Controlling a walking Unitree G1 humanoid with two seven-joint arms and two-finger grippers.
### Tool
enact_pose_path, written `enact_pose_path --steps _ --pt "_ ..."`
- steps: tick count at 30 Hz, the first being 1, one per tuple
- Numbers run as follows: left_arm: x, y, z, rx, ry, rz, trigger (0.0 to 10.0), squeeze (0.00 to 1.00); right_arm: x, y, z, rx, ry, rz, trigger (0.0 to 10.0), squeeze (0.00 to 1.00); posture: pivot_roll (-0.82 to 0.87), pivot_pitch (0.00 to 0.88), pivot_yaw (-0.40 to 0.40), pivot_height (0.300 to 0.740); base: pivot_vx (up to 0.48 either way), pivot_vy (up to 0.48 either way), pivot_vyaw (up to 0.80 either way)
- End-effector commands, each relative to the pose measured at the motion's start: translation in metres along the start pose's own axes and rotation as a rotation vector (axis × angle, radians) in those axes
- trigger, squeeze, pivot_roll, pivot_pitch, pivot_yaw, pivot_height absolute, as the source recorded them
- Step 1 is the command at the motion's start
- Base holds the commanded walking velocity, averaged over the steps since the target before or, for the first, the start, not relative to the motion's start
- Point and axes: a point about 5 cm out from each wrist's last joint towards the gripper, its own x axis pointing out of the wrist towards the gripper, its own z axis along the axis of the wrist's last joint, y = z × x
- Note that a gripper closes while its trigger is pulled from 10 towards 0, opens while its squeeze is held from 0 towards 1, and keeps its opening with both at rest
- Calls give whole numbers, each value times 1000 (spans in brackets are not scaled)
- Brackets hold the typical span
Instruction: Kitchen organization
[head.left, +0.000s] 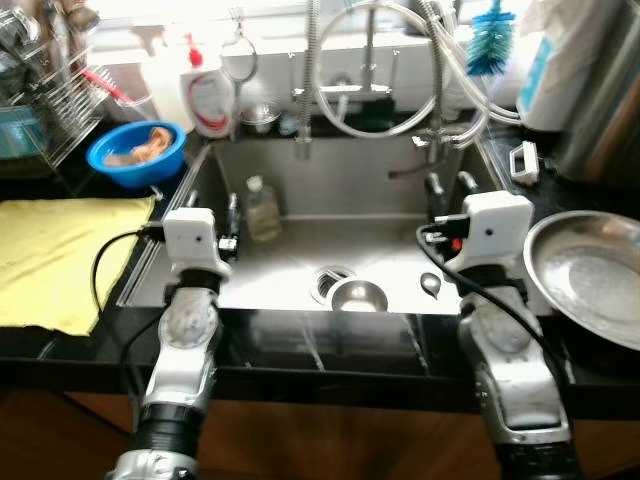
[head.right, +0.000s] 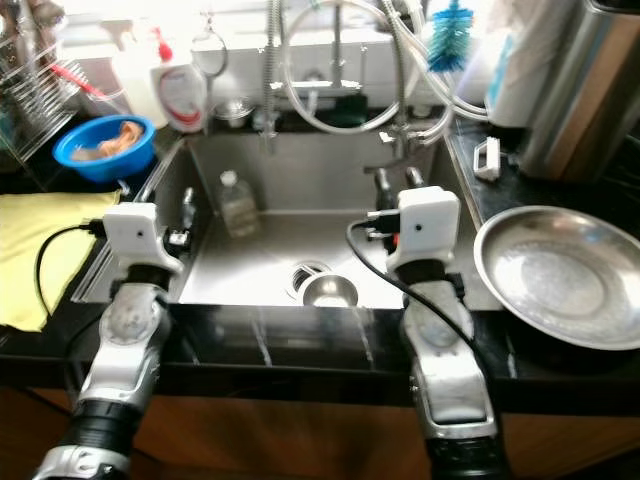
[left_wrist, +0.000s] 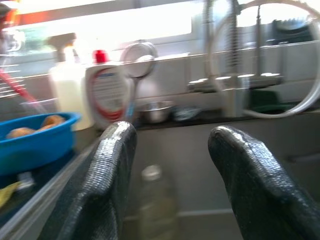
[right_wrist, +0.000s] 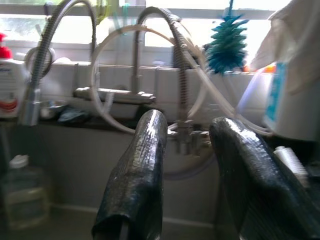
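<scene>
Both arms reach over the front edge of the steel sink (head.left: 300, 235). My left gripper (head.left: 212, 205) is open and empty at the sink's left side. A small clear bottle (head.left: 262, 208) with a white cap stands just ahead of it on the sink floor, also seen between the fingers as the bottle (left_wrist: 152, 200). My right gripper (head.left: 450, 186) is open and empty over the sink's right side, pointing at the back wall and faucet hoses (right_wrist: 150, 95). A small steel bowl (head.left: 357, 295) sits at the drain, with a spoon (head.left: 430, 284) beside it.
A blue bowl (head.left: 137, 152) with food scraps and a yellow cloth (head.left: 60, 260) lie on the left counter. A dish rack (head.left: 50, 90) stands at far left. A soap bottle (head.left: 208, 95) stands behind the sink. A large steel pan (head.left: 590, 275) rests at right, a teal brush (head.left: 490, 40) hangs above.
</scene>
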Motion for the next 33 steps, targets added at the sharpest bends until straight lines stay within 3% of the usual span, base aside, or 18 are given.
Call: enact_pose_path --steps 1,33 --pt "-1 7 -2 20 8 13 10000 0 2 6 5 14 -22 23 10000 0 -269 0 85 740 0 0 0" --pt "-4 6 -9 0 41 -2 10000 0 9 9 10 12 -47 38 10000 0 -271 0 87 740 -56 0 0"
